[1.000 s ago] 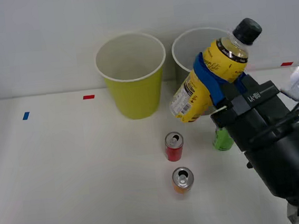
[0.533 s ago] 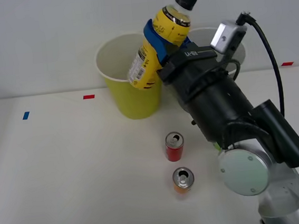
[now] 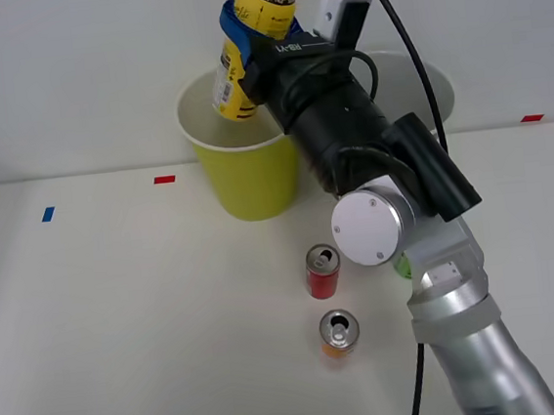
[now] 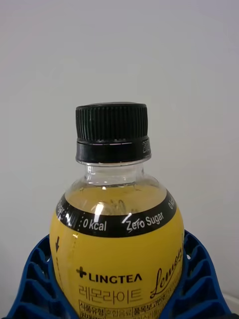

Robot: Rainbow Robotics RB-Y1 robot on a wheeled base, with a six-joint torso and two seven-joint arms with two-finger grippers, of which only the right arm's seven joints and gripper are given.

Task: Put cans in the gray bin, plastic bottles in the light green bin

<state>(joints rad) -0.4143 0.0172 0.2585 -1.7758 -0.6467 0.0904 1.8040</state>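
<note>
White table (image 3: 122,330) against a plain pale wall, small red and blue tape marks sitting on the tabletop. Right gripper (image 3: 247,48) is clamping the yellow-label bottle (image 3: 246,34) by its body, blue ribbed fingers (image 4: 37,279) wrapping both sides of the label. Bottle is hanging tilted over the open mouth of the light green bin (image 3: 249,176), its lower end at about rim level, not touching it as far as I can tell. Black cap (image 4: 112,132) is showing in the wrist view, label reading "LINGTEA". Gray bin (image 3: 437,89) is standing just beside the green one, mostly hidden behind the arm. Red can (image 3: 322,271) is standing upright in front of the bins, orange can (image 3: 338,333) just nearer the robot. Green can (image 3: 401,267) is peeking out as a sliver behind the arm, right of the red can.
</note>
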